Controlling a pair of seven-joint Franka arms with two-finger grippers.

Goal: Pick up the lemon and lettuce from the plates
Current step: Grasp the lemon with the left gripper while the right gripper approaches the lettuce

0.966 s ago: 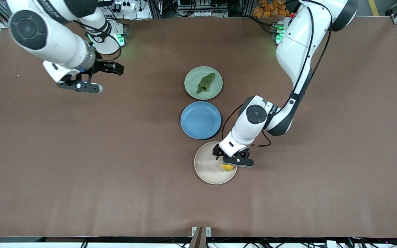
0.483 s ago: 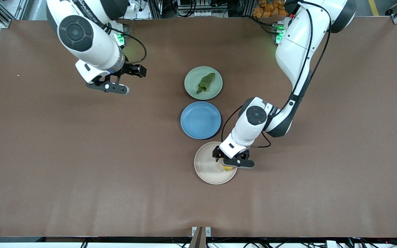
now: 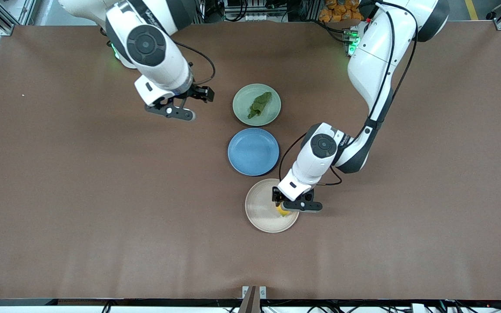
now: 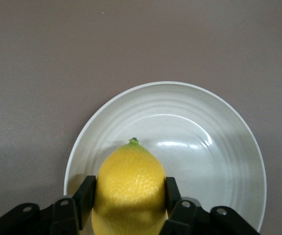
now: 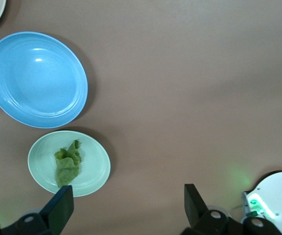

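The yellow lemon [image 3: 282,211] is on the beige plate [image 3: 259,211], slightly off its middle toward the left arm's end. My left gripper [image 3: 286,208] is shut on it; in the left wrist view the lemon [image 4: 130,188] sits between both fingers [image 4: 85,198] over that plate [image 4: 214,161]. I cannot tell whether it still touches the plate. The dark green lettuce [image 3: 259,104] lies on the mint plate [image 3: 244,102]. My right gripper [image 3: 181,106] is open and empty over bare table beside the mint plate, toward the right arm's end. The right wrist view shows the lettuce [image 5: 67,163] on its plate [image 5: 94,169].
An empty blue plate [image 3: 253,151] lies between the mint and beige plates; it also shows in the right wrist view [image 5: 35,78]. The brown table [image 3: 102,195] is bare around the three plates.
My right arm has swung from the right arm's end of the table toward the mint plate. My left gripper has closed in on the lemon and barely moved otherwise.
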